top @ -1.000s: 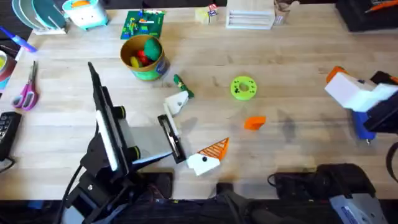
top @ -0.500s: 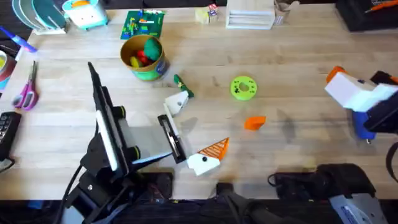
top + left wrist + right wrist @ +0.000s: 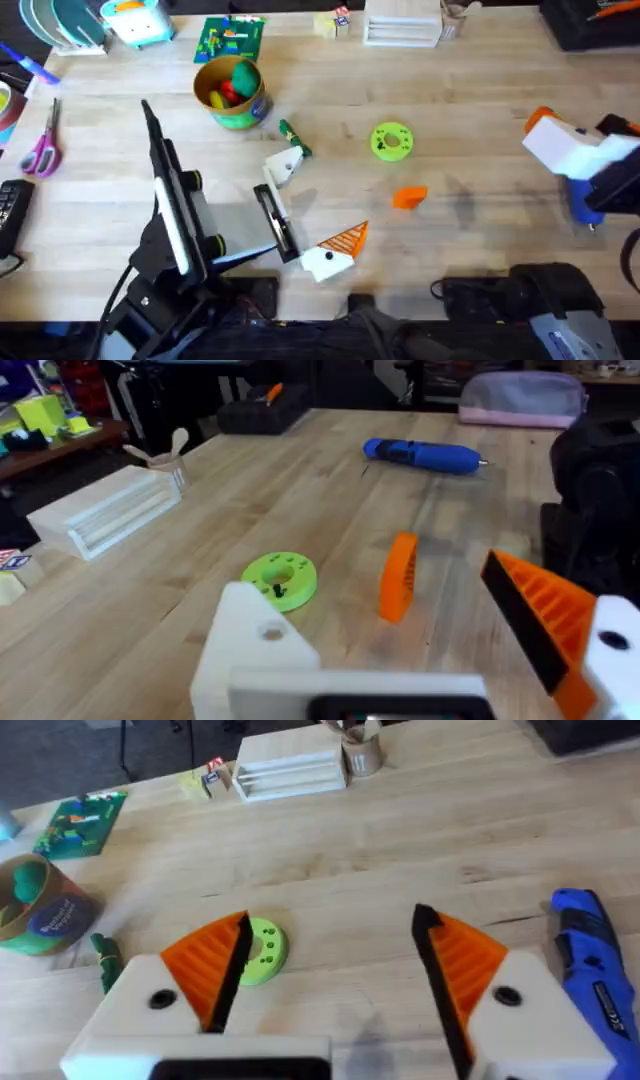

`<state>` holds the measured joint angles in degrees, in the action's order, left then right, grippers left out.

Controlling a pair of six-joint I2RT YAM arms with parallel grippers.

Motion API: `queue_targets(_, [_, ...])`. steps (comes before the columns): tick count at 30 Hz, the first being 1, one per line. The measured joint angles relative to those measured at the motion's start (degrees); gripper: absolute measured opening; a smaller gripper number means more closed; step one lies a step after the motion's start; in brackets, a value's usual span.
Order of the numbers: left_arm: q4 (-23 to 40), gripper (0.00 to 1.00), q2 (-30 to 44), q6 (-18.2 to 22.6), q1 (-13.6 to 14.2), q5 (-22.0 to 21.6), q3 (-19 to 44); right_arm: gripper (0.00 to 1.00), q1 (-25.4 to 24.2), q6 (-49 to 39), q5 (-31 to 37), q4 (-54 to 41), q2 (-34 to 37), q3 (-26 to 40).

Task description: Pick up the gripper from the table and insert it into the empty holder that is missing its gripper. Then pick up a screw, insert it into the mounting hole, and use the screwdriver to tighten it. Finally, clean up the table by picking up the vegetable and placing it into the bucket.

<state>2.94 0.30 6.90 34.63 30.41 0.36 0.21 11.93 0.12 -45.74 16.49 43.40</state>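
with both jaws spread open and holding nothing, bring your right gripper point(image 3: 570, 140) over the orange gripper tip point(image 3: 409, 197) lying mid-table beside the green disc point(image 3: 391, 141), pinch its flat sides squarely, then carry it to the bare white holder point(image 3: 285, 166) on your left gripper point(image 3: 310, 215).

Beyond the far edge of your light wooden surface point(image 3: 470, 90), the floor looks dark and grey. From the left wrist view, a dark stand point(image 3: 150, 405) rises past that edge, a low side table point(image 3: 60, 445) with bright clutter sits beside it, and a lilac pouch point(image 3: 522, 398) lies further along.
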Motion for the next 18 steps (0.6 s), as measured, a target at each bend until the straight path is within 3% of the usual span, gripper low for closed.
queue_targets(13, [-0.02, 0.993, 0.02, 0.00, 0.00, -0.02, 0.00, 0.992, 0.00, 3.09, -2.87, 0.99, 0.56, 0.09])
queue_targets(18, [-0.13, 0.993, 0.01, -1.13, 0.00, 0.00, 0.00, 0.994, 0.20, 2.05, -5.68, -0.29, 8.30, 0.56])
